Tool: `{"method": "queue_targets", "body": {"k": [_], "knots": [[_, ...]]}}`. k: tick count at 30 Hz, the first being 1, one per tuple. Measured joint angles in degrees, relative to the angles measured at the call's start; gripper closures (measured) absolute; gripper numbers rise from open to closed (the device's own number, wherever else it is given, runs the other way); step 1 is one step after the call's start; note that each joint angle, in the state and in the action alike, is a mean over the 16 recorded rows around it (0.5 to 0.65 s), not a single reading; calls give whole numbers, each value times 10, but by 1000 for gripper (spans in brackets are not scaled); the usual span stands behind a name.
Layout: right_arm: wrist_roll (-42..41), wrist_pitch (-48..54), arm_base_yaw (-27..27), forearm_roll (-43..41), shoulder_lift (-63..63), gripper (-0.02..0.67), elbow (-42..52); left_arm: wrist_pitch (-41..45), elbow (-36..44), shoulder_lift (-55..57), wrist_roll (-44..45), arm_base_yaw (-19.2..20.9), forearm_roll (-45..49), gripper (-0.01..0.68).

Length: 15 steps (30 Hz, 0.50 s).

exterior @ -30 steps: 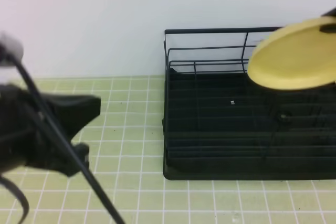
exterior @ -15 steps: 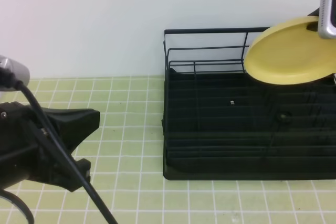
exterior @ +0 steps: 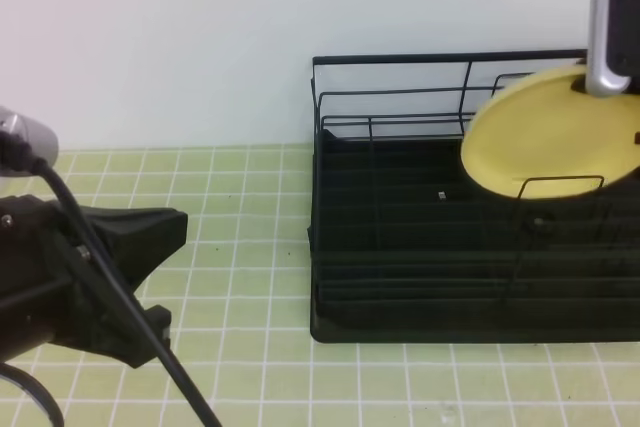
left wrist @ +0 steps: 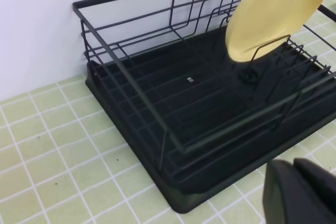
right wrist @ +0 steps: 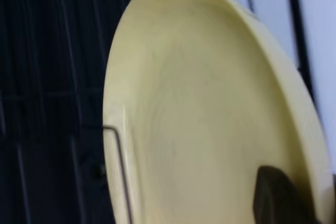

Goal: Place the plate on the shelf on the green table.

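Observation:
The pale-yellow plate [exterior: 545,142] hangs tilted over the right part of the shelf [exterior: 400,237], a black wire rack on the green table [exterior: 250,247]. Its lower edge sits behind a bent wire divider [exterior: 560,182]. My right gripper [exterior: 603,85] comes down from the top right and is shut on the plate's upper rim. In the right wrist view the plate [right wrist: 210,108] fills the frame, with one dark finger [right wrist: 278,198] on it. The left wrist view shows plate [left wrist: 268,14] and shelf [left wrist: 157,93]. My left gripper [exterior: 150,237] is shut, holds nothing, and hovers left of the shelf.
A white wall stands right behind the shelf's tall back rails [exterior: 400,59]. A black cable [exterior: 110,297] runs across my left arm at the lower left. Green tiles stretch in front of and left of the shelf.
The plate has come down and slightly left, from above the back rail into the rack, its lower edge now behind a divider. The left arm has barely shifted.

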Motion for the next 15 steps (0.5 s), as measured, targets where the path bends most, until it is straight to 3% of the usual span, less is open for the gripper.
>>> {"method": "queue_targets", "body": {"k": [7,15], "knots": [[35,-7,0,-24,30,609,0,4,0,0,0,0,2,673],[67,-16,0,-31,43,436,0,6,0,0,0,0,5,673]]}}
